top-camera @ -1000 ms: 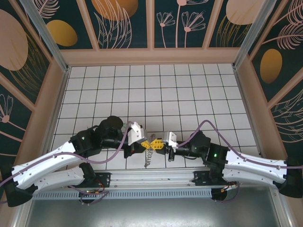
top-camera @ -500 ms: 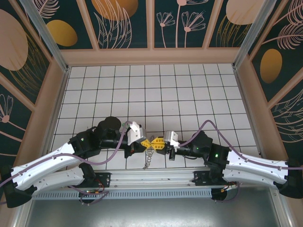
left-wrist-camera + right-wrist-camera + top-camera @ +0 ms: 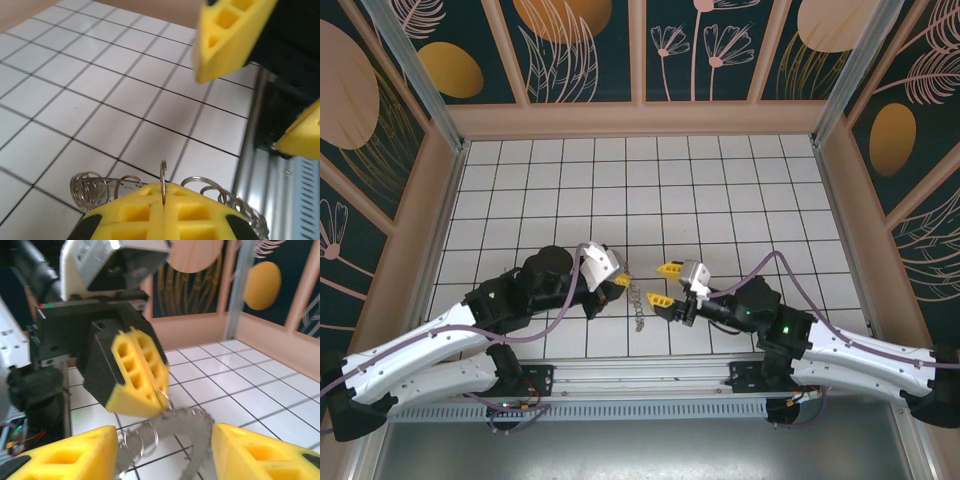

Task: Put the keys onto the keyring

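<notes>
My left gripper (image 3: 621, 282) is shut on a thin metal ring of the keyring (image 3: 638, 304), a chain of small silvery links that hangs from it just above the tiles. In the left wrist view the ring (image 3: 163, 175) stands edge-on in the seam of my shut gripper (image 3: 163, 194), with links curling out on both sides. My right gripper (image 3: 663, 284) is open just to the right of the chain, not touching it. In the right wrist view the right gripper (image 3: 164, 440) is wide open, with the keyring (image 3: 192, 432) dangling in front of it under the left gripper (image 3: 162, 395). The light-green key is out of view.
White tiled floor (image 3: 650, 190) stretches far behind the grippers to the wooden walls (image 3: 640, 118). The metal rail (image 3: 640, 380) at the near edge runs just below both arms. Purple cables (image 3: 775, 260) loop over each arm.
My right gripper, which met the left one at the chain, has opened and drawn back to the right. The left gripper has shifted slightly away from the near edge, still holding the keyring.
</notes>
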